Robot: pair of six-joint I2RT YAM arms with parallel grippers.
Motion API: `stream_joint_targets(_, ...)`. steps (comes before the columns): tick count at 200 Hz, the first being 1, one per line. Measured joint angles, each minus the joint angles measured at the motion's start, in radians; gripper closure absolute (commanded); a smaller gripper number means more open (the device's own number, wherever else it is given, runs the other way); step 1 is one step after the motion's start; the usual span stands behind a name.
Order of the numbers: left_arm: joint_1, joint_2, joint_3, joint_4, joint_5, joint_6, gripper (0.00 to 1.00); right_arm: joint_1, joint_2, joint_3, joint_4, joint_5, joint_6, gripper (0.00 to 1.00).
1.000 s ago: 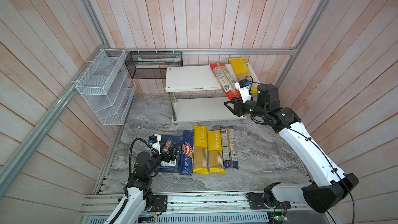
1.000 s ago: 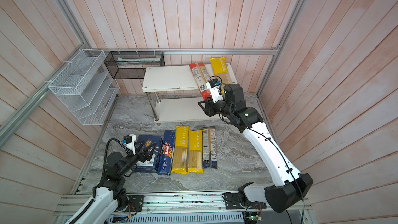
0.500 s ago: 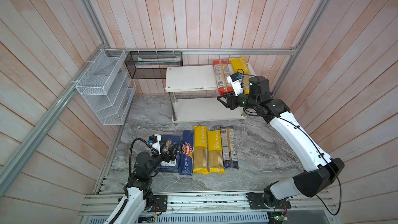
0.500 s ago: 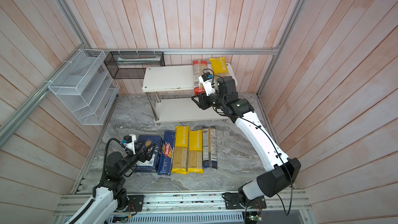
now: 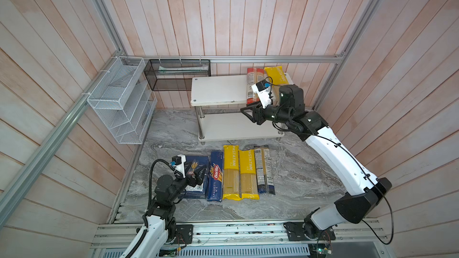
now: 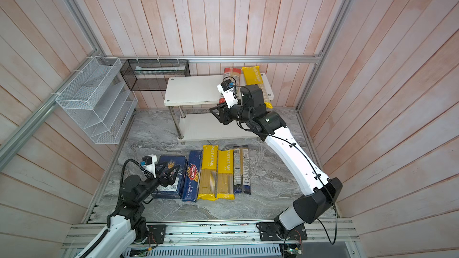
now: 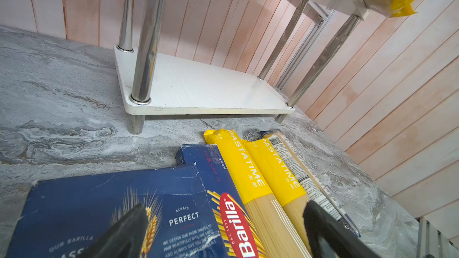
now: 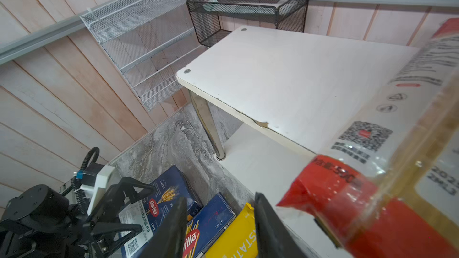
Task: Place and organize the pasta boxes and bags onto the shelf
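Already the red bag [image 5: 251, 80] and a yellow PASTATIME bag [image 5: 275, 74] lie on the shelf [image 5: 216, 90] — five packs [image 5: 247, 170] remain; left gripper [image 7: 224, 206], right gripper [image 8: 221, 197] both jaws apart, empty.

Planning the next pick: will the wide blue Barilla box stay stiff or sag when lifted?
Probably stiff: the wide Barilla box is flat cardboard with crisp edges. Its smooth printed face may slip in a pinch.

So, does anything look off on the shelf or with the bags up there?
Two things. The shelf has a chip in the front edge of its top board. The red bag and the yellow bag lying on that board both stick out past its front edge, so their ends hang unsupported.
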Motion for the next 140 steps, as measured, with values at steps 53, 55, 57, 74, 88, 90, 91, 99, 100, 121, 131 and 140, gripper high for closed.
stream_joint_targets(53,0.0,0.001,0.0,0.0,0.0,0.0,0.0,0.052,-0.042,-0.021,0.075,0.126,0.049,0.58)
stream_joint_targets(55,0.0,0.001,0.0,0.0,0.0,0.0,0.0,0.057,-0.039,-0.021,0.078,0.135,0.053,0.57)
stream_joint_targets(57,0.0,0.001,0.0,0.0,0.0,0.0,0.0,0.059,-0.038,-0.021,0.079,0.141,0.055,0.58)
stream_joint_targets(74,0.0,0.001,0.0,0.0,0.0,0.0,0.0,0.111,0.007,0.003,0.086,0.23,0.069,0.57)
stream_joint_targets(88,0.0,0.001,0.0,0.0,0.0,0.0,0.0,0.156,0.06,0.039,0.082,0.291,0.076,0.57)
stream_joint_targets(90,0.0,0.001,0.0,0.0,0.0,0.0,0.0,0.16,0.066,0.043,0.081,0.299,0.077,0.57)
stream_joint_targets(91,0.0,0.001,0.0,0.0,0.0,0.0,0.0,0.164,0.072,0.047,0.079,0.306,0.077,0.57)
stream_joint_targets(99,0.0,0.001,0.0,0.0,0.0,0.0,0.0,0.182,0.1,0.066,0.076,0.33,0.081,0.57)
stream_joint_targets(100,0.0,0.001,0.0,0.0,0.0,0.0,0.0,0.185,0.103,0.069,0.075,0.333,0.081,0.57)
stream_joint_targets(121,0.0,0.001,0.0,0.0,0.0,0.0,0.0,0.205,0.144,0.08,0.061,0.389,0.103,0.57)
stream_joint_targets(131,0.0,0.001,0.0,0.0,0.0,0.0,0.0,0.205,0.152,0.08,0.051,0.418,0.109,0.57)
stream_joint_targets(140,0.0,0.001,0.0,0.0,0.0,0.0,0.0,0.203,0.155,0.08,0.046,0.445,0.114,0.57)
